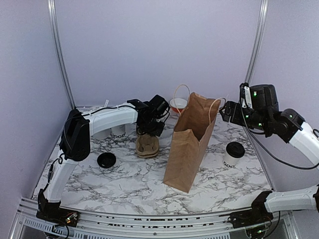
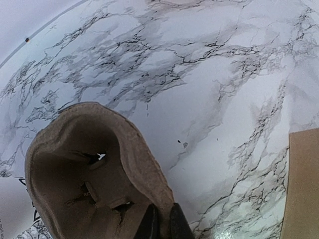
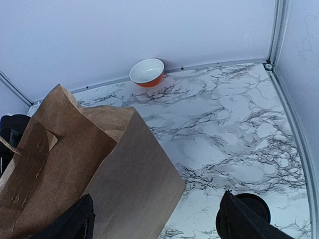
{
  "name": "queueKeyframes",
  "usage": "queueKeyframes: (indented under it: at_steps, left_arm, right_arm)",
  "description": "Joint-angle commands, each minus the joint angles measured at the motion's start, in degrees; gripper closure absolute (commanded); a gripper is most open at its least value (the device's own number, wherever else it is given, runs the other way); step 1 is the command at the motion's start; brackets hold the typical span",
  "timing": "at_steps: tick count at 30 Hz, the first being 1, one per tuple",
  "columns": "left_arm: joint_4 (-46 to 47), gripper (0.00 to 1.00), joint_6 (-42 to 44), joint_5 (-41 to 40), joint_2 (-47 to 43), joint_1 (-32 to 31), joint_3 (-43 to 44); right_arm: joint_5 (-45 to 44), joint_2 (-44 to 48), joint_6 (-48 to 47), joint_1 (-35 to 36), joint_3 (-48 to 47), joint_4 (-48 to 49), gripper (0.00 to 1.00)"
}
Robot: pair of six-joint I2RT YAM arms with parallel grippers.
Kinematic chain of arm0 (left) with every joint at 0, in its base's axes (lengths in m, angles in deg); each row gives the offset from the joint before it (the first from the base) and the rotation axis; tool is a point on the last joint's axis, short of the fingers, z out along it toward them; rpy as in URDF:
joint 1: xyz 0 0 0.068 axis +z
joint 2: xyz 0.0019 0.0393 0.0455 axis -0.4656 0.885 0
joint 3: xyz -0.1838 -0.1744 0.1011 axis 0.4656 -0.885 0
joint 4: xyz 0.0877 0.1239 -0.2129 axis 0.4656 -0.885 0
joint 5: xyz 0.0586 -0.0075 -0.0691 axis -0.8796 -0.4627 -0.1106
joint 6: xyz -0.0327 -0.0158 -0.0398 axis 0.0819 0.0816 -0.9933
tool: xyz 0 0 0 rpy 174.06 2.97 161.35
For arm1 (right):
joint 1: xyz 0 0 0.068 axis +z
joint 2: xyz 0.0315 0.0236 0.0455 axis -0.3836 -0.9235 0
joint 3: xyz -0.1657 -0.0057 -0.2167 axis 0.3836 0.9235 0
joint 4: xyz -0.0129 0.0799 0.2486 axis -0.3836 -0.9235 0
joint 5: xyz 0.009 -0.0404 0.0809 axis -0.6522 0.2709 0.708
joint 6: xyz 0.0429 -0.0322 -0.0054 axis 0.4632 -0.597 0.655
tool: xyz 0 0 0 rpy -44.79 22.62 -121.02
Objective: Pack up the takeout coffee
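Takeout coffee (image 1: 234,154) stands lidded, right of bag (image 1: 192,139). Left gripper (image 2: 160,219) pinched shut on tray (image 2: 89,174) rim; best lift level, slowly. Right gripper (image 3: 157,226) gapes wide, empty, beside bag.

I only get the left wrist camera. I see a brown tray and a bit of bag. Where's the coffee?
Observer: The coffee stands upright, right of the bag.
Operator: My left fingers pinch the tray. Is the bag open?
Observer: Yes, it stands upright with its mouth open.
Operator: Is the other arm holding anything?
Observer: No, the right fingers are spread wide and empty, up near the bag's top.
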State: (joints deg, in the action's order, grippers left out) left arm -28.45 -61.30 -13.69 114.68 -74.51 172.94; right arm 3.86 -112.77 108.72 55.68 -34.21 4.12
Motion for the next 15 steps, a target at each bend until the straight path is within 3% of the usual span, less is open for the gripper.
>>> queueKeyframes:
  at_steps: [1, 15]
  left_arm:
    - [-1.9, 0.98, 1.9, -0.6, -4.1, 0.2, -0.7]
    - [-3.8, 1.0, 3.6, 2.7, -4.6, 0.2, 0.0]
  right_arm:
    - [0.5, -0.5, 0.0, -0.5, -2.3, 1.1, 0.16]
    - [0.7, -0.3, 0.3, -0.5, -2.0, 1.0, 0.16]
